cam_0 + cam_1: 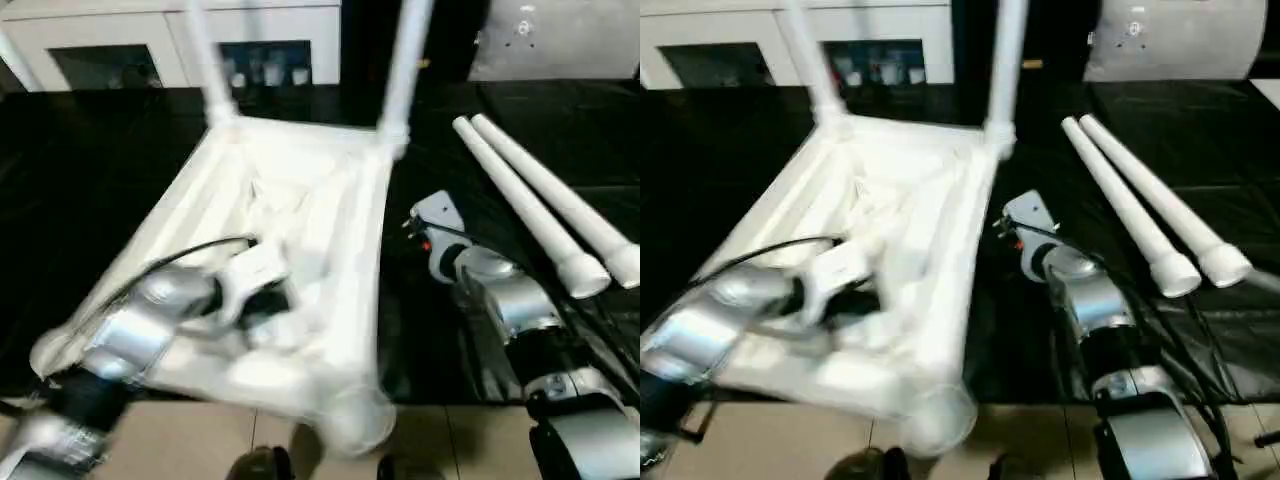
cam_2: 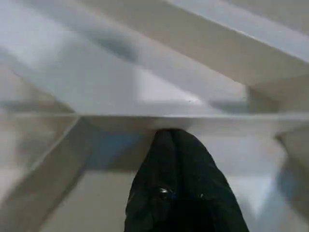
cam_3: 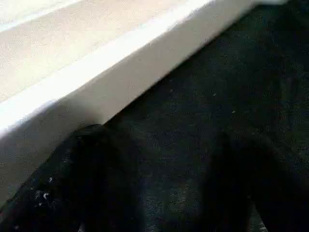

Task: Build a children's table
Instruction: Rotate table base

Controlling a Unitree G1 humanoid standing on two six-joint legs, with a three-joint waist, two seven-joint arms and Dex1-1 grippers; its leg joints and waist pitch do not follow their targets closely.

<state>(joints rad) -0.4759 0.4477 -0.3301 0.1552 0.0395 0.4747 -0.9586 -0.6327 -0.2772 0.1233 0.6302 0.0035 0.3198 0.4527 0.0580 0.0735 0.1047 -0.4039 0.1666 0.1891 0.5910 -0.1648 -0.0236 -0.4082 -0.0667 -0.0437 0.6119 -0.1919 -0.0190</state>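
Note:
The children's table (image 1: 362,262) lies upside down on the black worktable, its ribbed underside facing up. Two white legs (image 1: 405,60) (image 1: 205,60) stand in the far corner sockets. Two loose legs (image 1: 530,212) (image 1: 565,200) lie side by side on the right. My left gripper (image 2: 176,159) is down among the ribs, shut, with its black tip against a rib (image 2: 145,116). My right gripper (image 3: 159,164) stands open on the black cover beside the tabletop's right rim (image 3: 96,92), one finger (image 3: 82,169) right against that rim.
The tabletop's near corner socket (image 1: 355,420) hangs over the worktable's front edge, above the beige floor (image 1: 180,440). A white cabinet (image 1: 150,40) stands behind the worktable. My right forearm (image 1: 510,305) lies between the tabletop and the loose legs.

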